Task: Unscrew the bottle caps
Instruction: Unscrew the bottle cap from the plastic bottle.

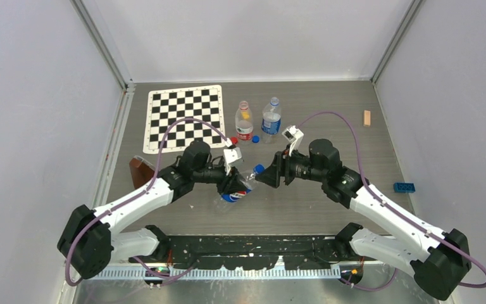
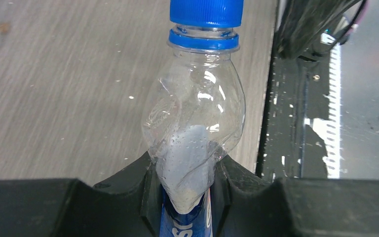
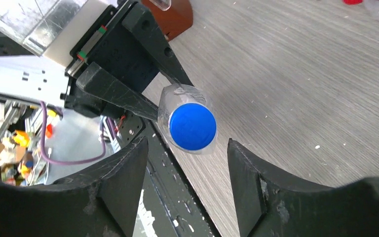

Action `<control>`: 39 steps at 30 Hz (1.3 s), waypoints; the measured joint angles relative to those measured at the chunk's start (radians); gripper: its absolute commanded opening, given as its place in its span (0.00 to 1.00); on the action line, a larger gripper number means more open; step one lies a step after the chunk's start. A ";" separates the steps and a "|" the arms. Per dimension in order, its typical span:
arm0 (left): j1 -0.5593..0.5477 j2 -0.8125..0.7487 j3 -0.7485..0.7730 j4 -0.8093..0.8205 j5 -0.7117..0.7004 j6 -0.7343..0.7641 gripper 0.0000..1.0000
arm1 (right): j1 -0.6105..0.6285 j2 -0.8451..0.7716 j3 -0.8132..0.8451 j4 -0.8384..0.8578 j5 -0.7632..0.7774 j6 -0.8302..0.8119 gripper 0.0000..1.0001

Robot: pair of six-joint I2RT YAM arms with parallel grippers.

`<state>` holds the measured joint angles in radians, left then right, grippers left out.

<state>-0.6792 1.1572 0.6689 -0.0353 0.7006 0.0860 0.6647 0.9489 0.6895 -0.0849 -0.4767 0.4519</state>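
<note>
Blue cap (image 3: 192, 127): on crumpled clear bottle (image 2: 193, 113), just ahead of the right gripper (image 3: 185, 148), whose jaws stand apart, not touching it. Left gripper (image 2: 185, 177) clamped on bottle body. Risk: soft plastic twisting within that clamp, cap unturned.

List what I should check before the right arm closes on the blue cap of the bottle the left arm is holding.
1. Left gripper jaws clamped on the bottle: ok, body squashed.
2. Blue cap on the neck: ok.
3. Right gripper jaws open: ok.
4. Cap centred between those jaws: ok, just beyond the tips, touching neither.
5. Cap already loosened: cannot tell.
6. Hold firm enough against twisting: cannot tell.
</note>
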 measured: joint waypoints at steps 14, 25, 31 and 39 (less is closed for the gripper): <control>-0.030 -0.132 -0.069 0.039 -0.211 0.051 0.00 | 0.000 0.010 0.016 0.031 0.133 0.166 0.68; -0.055 -0.127 -0.071 0.039 -0.302 0.075 0.00 | 0.000 0.117 0.026 0.146 0.096 0.269 0.48; -0.056 -0.117 -0.071 0.035 -0.321 0.076 0.00 | 0.000 0.148 0.036 0.151 0.070 0.265 0.16; -0.029 -0.096 -0.060 0.030 -0.200 0.076 0.00 | -0.003 0.089 0.019 0.132 0.001 0.067 0.01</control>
<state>-0.7086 1.0615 0.6094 -0.0055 0.5011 0.1623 0.6617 1.0382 0.7090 0.0475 -0.4755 0.5190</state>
